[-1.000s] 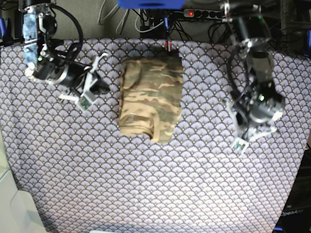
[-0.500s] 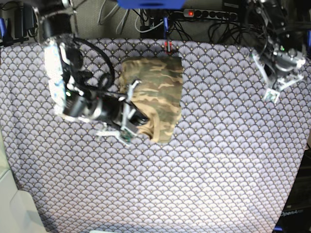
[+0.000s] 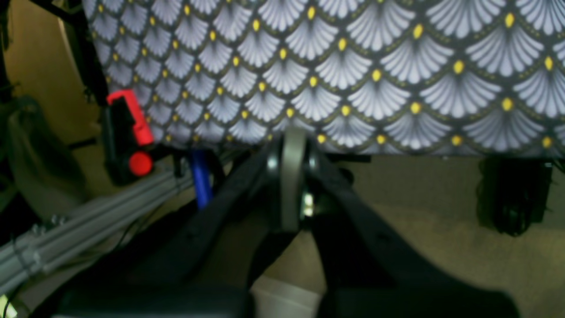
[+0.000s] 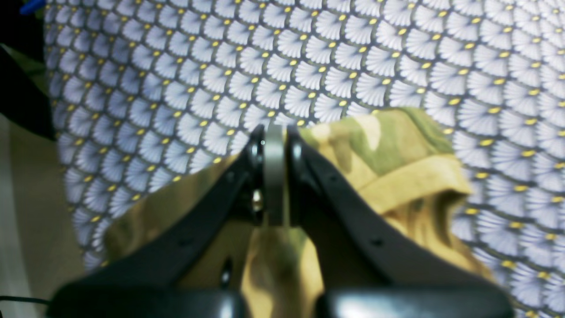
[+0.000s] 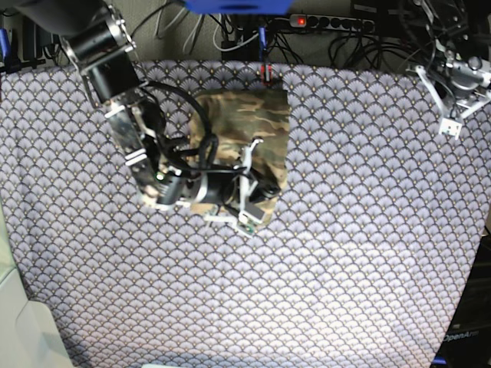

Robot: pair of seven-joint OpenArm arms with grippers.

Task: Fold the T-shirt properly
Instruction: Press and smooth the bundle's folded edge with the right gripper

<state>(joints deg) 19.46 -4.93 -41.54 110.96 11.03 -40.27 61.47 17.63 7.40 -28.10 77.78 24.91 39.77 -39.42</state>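
Base: right tool (image 5: 265, 192) over T-shirt (image 5: 245, 123) edge.

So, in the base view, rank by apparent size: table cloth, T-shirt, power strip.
1. table cloth, by far the largest
2. T-shirt, partly hidden under the right arm
3. power strip, smallest; it sits farther back

We can read just 1 marking: pale lettering, "OpenArm", on the dark panel (image 5: 466, 335) at the lower right corner of the base view, partly cut off by the picture's edge. Both wrist views are too blurred for us to make out any text, label or number.
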